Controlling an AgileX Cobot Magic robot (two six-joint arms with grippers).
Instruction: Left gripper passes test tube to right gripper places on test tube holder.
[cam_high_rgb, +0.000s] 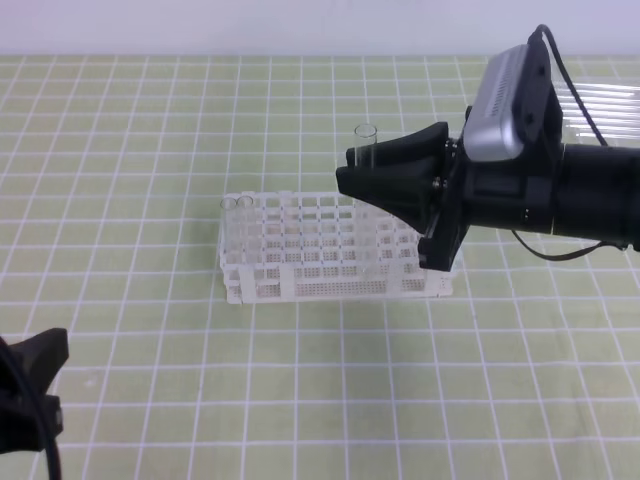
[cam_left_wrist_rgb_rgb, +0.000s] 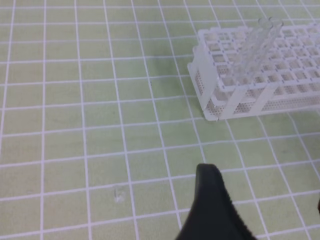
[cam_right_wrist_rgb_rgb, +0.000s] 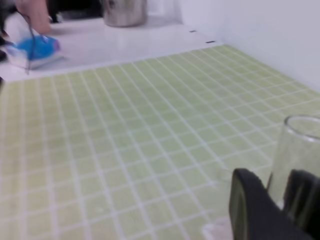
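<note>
The white test tube holder (cam_high_rgb: 330, 255) stands mid-table on the green checked mat, with two clear tubes (cam_high_rgb: 237, 206) upright in its left end. My right gripper (cam_high_rgb: 352, 170) reaches in from the right above the holder's right half, shut on an upright test tube (cam_high_rgb: 365, 138). The tube's open rim sticks up above the jaws, which hide its middle. The right wrist view shows that test tube (cam_right_wrist_rgb_rgb: 300, 145) pinched between the black fingers (cam_right_wrist_rgb_rgb: 250, 205). My left gripper (cam_high_rgb: 35, 365) rests low at the front left, open and holding nothing. Its wrist view shows one finger (cam_left_wrist_rgb_rgb: 215, 210) and the holder (cam_left_wrist_rgb_rgb: 235, 95).
A clear ribbed plastic object (cam_high_rgb: 605, 100) lies at the back right behind the right arm. Beyond the mat, the right wrist view shows a white surface with a metal pot (cam_right_wrist_rgb_rgb: 125, 10) and a blue-white object (cam_right_wrist_rgb_rgb: 35, 47), and a white wall on the right.
</note>
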